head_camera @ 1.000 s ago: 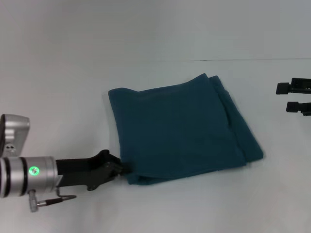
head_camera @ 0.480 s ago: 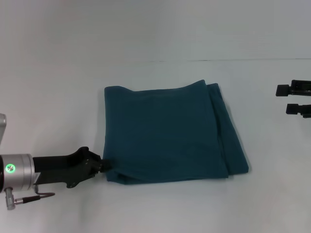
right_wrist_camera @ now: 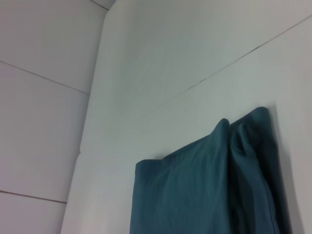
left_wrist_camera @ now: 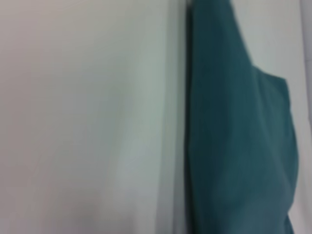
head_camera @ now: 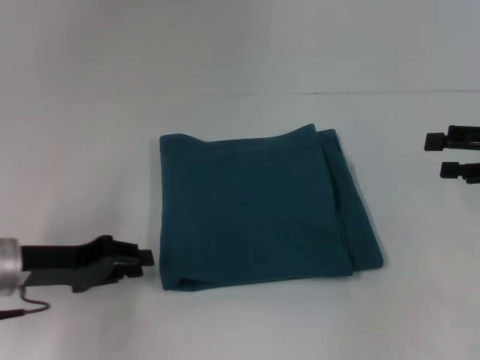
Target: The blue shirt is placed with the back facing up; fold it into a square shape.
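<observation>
The blue shirt lies folded into a rough square in the middle of the white table, plain side up, with doubled layers along its right edge. My left gripper is open and empty, low over the table just left of the shirt's near left corner, a small gap away from the cloth. My right gripper is open and empty, parked at the far right, well clear of the shirt. The shirt also shows in the left wrist view and in the right wrist view.
The white table runs back to a pale wall. Nothing else stands on it; bare surface lies all around the shirt.
My left gripper dragged the shirt's near left corner leftward, squaring the fold, then let go and drew back to the left. The right arm has not moved.
</observation>
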You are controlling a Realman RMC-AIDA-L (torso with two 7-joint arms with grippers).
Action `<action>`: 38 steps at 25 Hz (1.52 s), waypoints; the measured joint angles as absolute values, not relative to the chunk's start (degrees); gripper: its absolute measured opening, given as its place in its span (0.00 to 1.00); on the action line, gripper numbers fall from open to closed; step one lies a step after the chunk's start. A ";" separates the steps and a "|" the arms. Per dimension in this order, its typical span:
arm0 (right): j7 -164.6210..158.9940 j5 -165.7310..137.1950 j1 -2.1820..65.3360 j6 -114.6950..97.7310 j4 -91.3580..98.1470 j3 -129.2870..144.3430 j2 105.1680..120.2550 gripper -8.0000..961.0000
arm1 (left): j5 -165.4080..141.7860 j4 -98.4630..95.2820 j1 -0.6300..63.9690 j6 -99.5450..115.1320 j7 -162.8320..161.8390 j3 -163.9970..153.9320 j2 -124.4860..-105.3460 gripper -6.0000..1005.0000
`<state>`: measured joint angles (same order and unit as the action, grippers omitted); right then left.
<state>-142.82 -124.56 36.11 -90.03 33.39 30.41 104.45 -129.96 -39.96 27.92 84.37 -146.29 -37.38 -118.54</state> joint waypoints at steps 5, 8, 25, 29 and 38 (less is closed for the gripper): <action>-142.76 -124.71 36.25 -90.14 33.40 30.50 104.43 0.92 | -129.31 -44.52 26.81 92.52 -142.84 -33.96 -118.07 0.31; -142.69 -124.74 36.05 -90.18 33.40 30.50 104.54 0.92 | -128.81 -42.66 27.32 93.12 -143.45 -33.31 -118.69 0.40; -138.87 -124.87 35.14 -92.38 33.72 30.92 104.90 0.92 | -122.60 -40.93 27.27 94.46 -136.26 -31.27 -120.55 0.78; -126.82 -124.94 35.58 -96.75 34.14 33.31 104.72 0.92 | -125.97 -43.56 29.07 102.85 -128.36 -32.65 -117.87 0.78; -116.03 -124.98 36.47 -90.56 40.26 39.17 111.36 0.92 | -134.83 -50.46 34.98 102.19 -120.81 -37.50 -116.07 0.78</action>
<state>-116.03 -124.98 36.47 -90.56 40.26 39.18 111.36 -134.83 -50.46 34.98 102.19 -120.81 -37.50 -116.07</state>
